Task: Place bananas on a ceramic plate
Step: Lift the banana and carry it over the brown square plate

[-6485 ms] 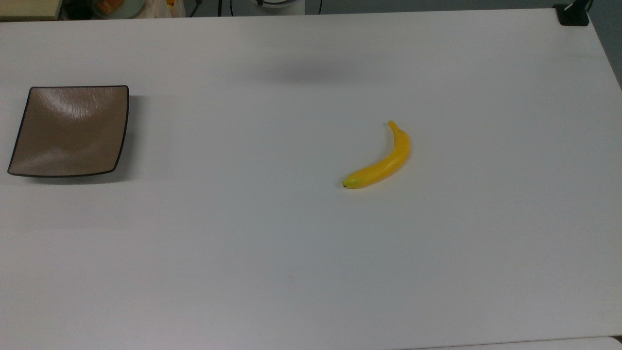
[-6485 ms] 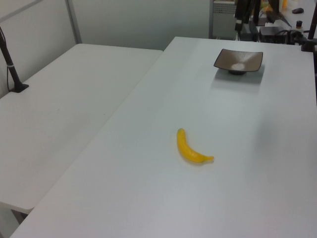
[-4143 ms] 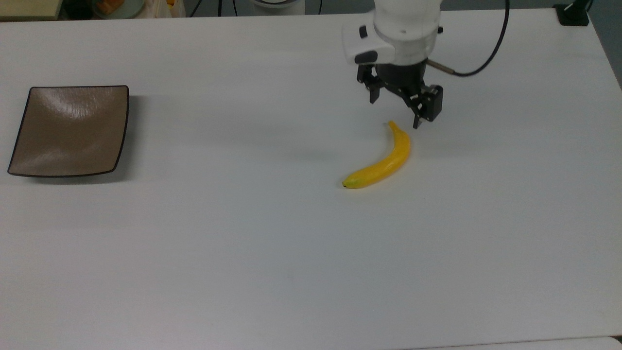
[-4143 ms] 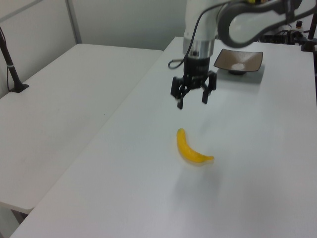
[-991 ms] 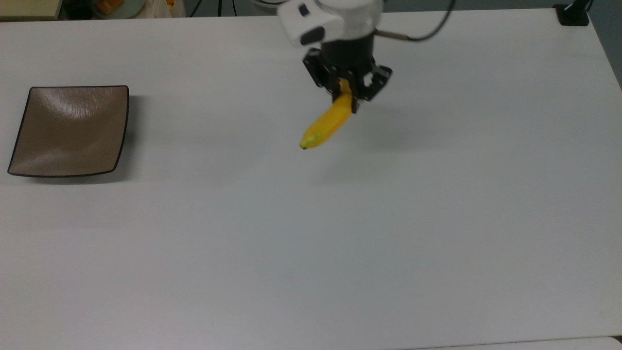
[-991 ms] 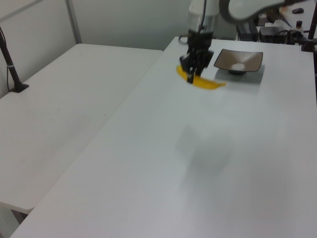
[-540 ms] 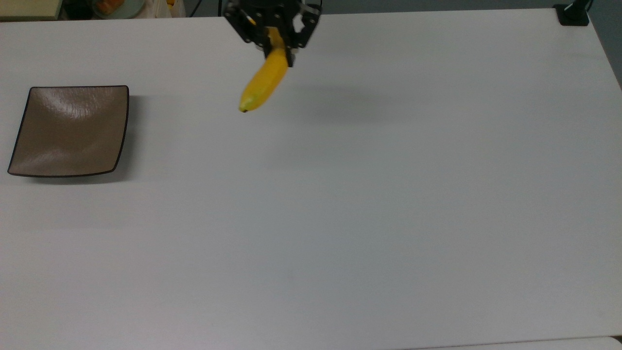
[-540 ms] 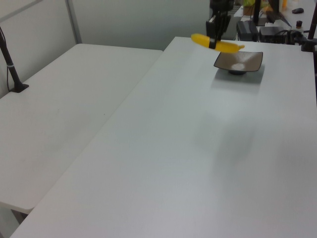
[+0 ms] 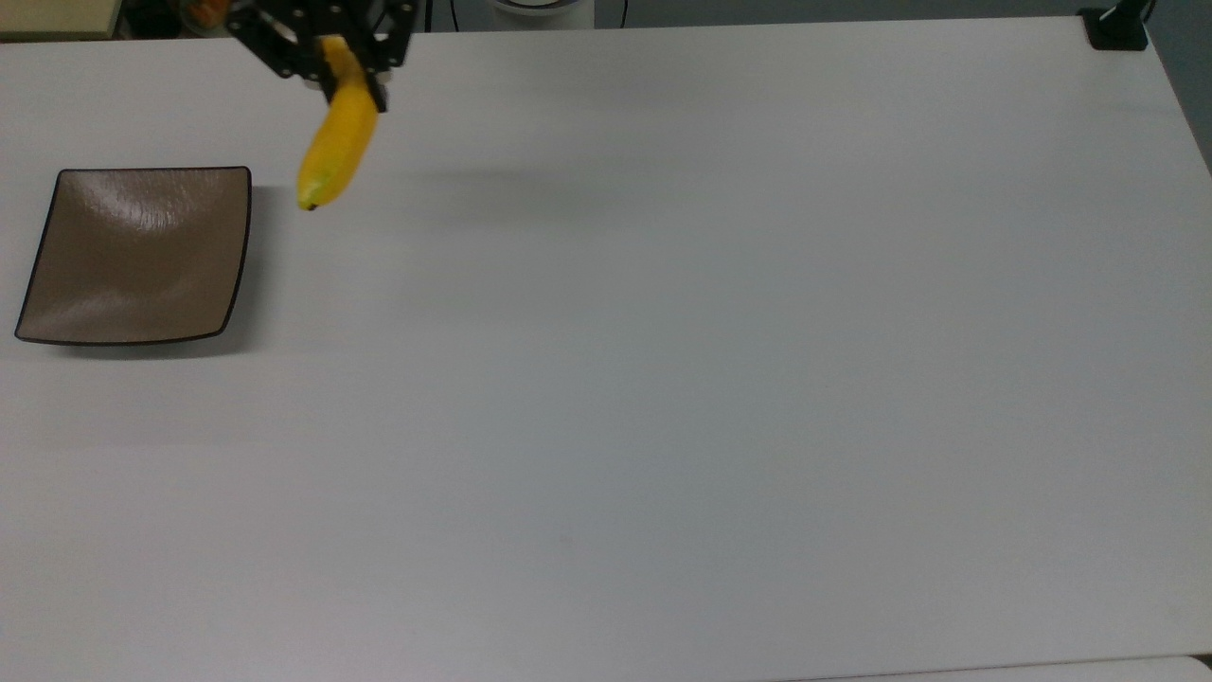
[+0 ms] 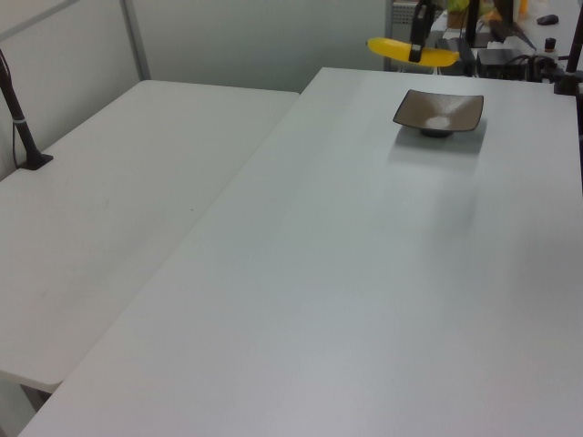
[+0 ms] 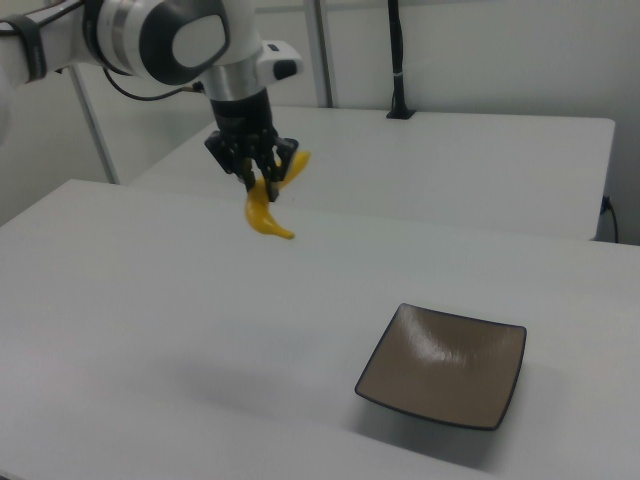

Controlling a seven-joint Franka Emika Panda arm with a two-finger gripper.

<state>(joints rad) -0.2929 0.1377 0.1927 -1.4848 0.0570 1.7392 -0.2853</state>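
My gripper (image 9: 343, 83) (image 11: 263, 180) (image 10: 418, 50) is shut on the yellow banana (image 9: 336, 150) (image 11: 266, 212) (image 10: 412, 52) around its middle and holds it high above the white table. The banana's greenish tip hangs toward the square brown plate (image 9: 138, 254) (image 11: 445, 365) (image 10: 438, 112). In the top view the banana is just right of the plate's upper right corner. The plate lies bare on the table at the top view's left.
The white table (image 9: 663, 379) stretches wide to the top view's right. A second white table (image 10: 118, 200) stands beside it at the left view's left. A black clamp (image 9: 1117, 28) sits at the top view's far right corner. Clutter lies beyond the table's far edge.
The gripper picked the banana up from the table's middle, lifted it and carried it leftward in the top view; over the last second it moved from centre to near the plate.
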